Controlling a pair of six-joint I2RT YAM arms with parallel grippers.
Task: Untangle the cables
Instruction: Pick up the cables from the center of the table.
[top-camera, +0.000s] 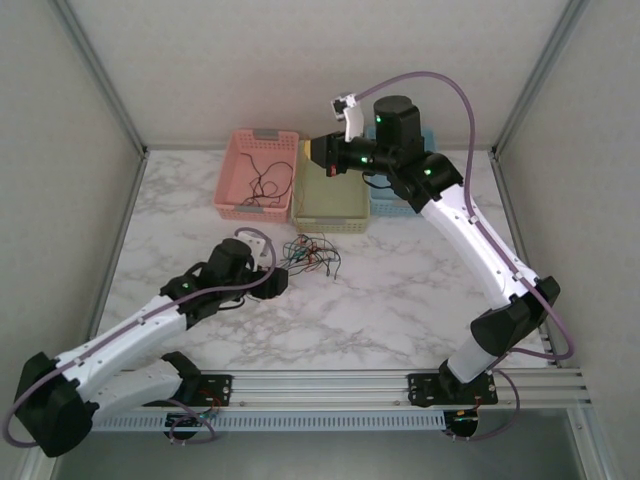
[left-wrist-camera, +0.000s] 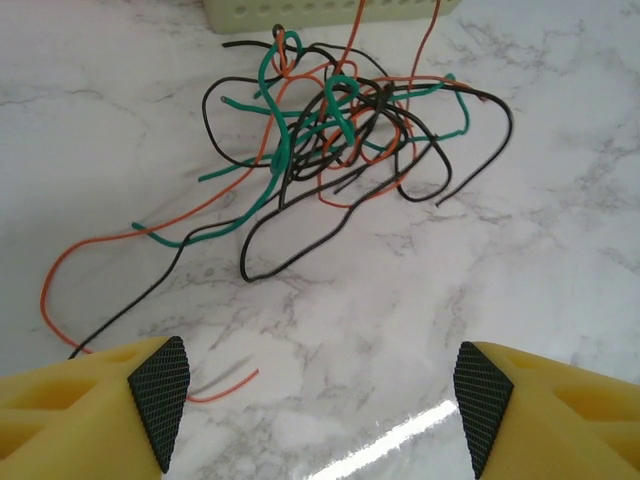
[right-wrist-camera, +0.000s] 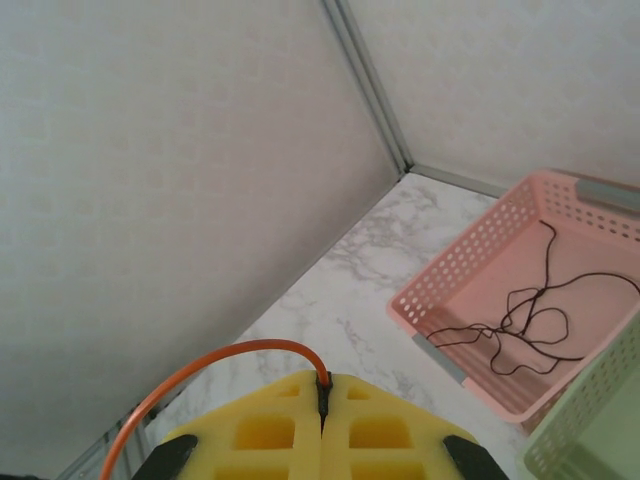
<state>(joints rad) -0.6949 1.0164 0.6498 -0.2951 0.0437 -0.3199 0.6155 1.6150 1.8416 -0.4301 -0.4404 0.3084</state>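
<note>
Orange cable (right-wrist-camera: 250, 345) clenched in my right gripper (right-wrist-camera: 323, 392); tangle (left-wrist-camera: 340, 130) lies at three o'clock from my spread, empty left gripper (left-wrist-camera: 320, 400).

Top view looks down from behind over the whole table (top-camera: 400, 290). Left wrist view faces the cables (left-wrist-camera: 340, 130) closely. Right wrist view, high up, shares the pink basket (right-wrist-camera: 520, 300) with top.

I get bright, even overhead light with faint, soft shadows. In the left wrist view a white glare streak lies on the glossy white marble tabletop (left-wrist-camera: 400, 438).
</note>
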